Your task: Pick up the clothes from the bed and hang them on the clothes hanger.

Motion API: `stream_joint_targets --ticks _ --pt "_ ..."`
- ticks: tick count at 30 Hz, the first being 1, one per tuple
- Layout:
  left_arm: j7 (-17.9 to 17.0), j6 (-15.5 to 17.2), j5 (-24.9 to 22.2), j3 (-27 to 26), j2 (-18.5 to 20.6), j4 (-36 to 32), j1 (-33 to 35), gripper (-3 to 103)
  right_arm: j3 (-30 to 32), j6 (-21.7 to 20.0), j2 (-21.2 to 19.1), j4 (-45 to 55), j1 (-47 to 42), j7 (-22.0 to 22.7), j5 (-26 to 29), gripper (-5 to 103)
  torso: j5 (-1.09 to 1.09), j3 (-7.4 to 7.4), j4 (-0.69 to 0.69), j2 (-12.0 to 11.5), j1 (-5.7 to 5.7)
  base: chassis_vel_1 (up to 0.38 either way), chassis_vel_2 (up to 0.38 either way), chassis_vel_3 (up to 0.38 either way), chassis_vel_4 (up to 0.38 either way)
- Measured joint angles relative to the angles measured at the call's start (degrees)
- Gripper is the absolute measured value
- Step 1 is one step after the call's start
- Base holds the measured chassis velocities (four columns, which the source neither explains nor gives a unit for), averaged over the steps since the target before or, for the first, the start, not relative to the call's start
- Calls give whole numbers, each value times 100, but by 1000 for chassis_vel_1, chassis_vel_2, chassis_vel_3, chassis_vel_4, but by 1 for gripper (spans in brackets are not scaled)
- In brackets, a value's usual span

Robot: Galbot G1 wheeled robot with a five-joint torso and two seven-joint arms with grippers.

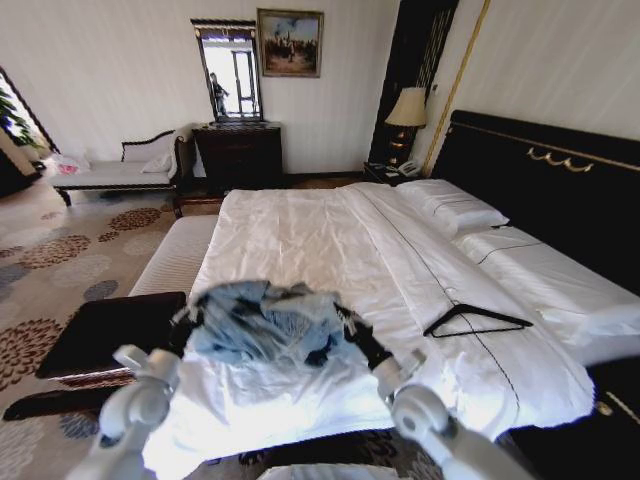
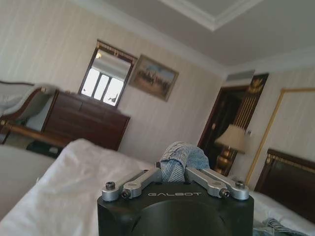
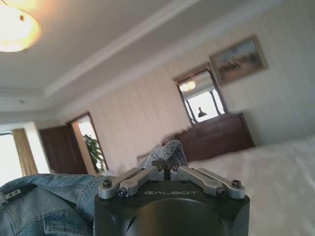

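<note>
Looking from the head, we see the denim jacket (image 1: 265, 325) bunched in a soft heap at the near end of the bed (image 1: 330, 250), stretched between our two arms. Our left gripper (image 1: 190, 322) is at its left edge and our right gripper (image 1: 362, 342) at its right, each buried in cloth. The black hanger (image 1: 478, 321) lies flat on the white sheet, well apart to the right, below the pillows.

Our left wrist view shows the left gripper (image 2: 173, 173) with its fingers drawn in tight on a fold of denim (image 2: 178, 160) that pokes up between them.

Our right wrist view shows the same: the right gripper (image 3: 168, 172) is pinched closed on a tuft of the jacket (image 3: 170, 150), and more denim (image 3: 47, 204), seams and a button among it, droops beside the wrist.

We judge the jacket fairly heavy for cloth, limp, and not slippery; it will sag between two holds and may drag on the sheet. The collar and shoulder seams would be the surest places to hold for threading the hanger; whether our pinches sit there, we cannot tell.
</note>
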Motion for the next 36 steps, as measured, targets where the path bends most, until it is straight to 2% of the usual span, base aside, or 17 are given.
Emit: stream_joint_targets --ticks 2,3,6,7,10,11,16,18,19,23,29,30,31,33,35,36 --pt "-168 88 -371 -119 228 -169 -198 3 21 86 -125 -24 426 -229 264 1 0 0 0 0 0 0 0 0 0" --pt "-168 88 -371 -119 228 -169 -198 3 21 86 -125 -24 426 -229 264 1 0 0 0 0 0 0 0 0 0" --pt "-491 250 -1129 -335 796 -343 -846 3 -103 169 -311 -163 1421 -533 909 1 -2 1 -1 0 1 0 0 0 0" --pt "-491 250 -1129 -335 796 -343 -846 3 -103 169 -311 -163 1421 -533 909 1 -2 1 -1 0 1 0 0 0 0" --pt "-765 341 -1796 -618 1393 -370 -1389 3 -278 188 -389 -412 2394 -547 1384 1 0 2 0 -1 1 0 0 0 0" --pt "-765 341 -1796 -618 1393 -370 -1389 3 -278 188 -389 -412 2394 -547 1384 1 0 2 0 -1 1 0 0 0 0" --pt "-1055 386 -2642 -1081 2316 -355 -1954 3 -225 182 -561 -531 3424 -604 1954 1 -1 1 0 -1 3 0 0 0 0" --pt "-1067 386 -2689 -1123 2361 -367 -1967 3 -203 180 -572 -533 3472 -612 1985 1 -1 1 0 -1 3 0 0 0 0" --pt "-1107 387 -2867 -1294 2491 -427 -1977 3 -100 176 -611 -531 3614 -635 2121 1 0 0 0 -1 1 0 0 0 0" --pt "-1121 395 -3064 -1501 2551 -638 -1810 3 58 168 -727 -426 3630 -652 2245 1 0 -1 1 0 -1 0 0 0 0" --pt "-1307 443 -3352 -1600 2227 -1267 -1425 3 490 156 -1022 180 2944 -722 2046 1 0 0 -1 0 1 0 0 0 0" --pt "-1460 473 -3616 -1745 2072 -1565 -1276 3 758 154 -1130 470 2592 -732 2057 1 0 0 -1 0 0 0 0 0 0" --pt "-1460 473 -3616 -1745 2072 -1565 -1276 3 758 154 -1130 470 2592 -732 2057 1 0 0 -1 0 0 0 0 0 0" --pt "-1620 512 -3959 -2010 1941 -1915 -1131 3 1082 146 -1264 834 2247 -724 2180 1 2 -1 -2 0 0 0 0 0 0" --pt "-1794 539 -4515 -2463 1873 -2248 -945 3 1441 144 -1426 1282 1995 -543 2436 1 2 -2 -2 2 -2 0 0 0 0" --pt "-1794 539 -4515 -2463 1873 -2248 -945 3 1441 144 -1426 1282 1995 -543 2436 1 2 -2 -2 2 -2 0 0 0 0"
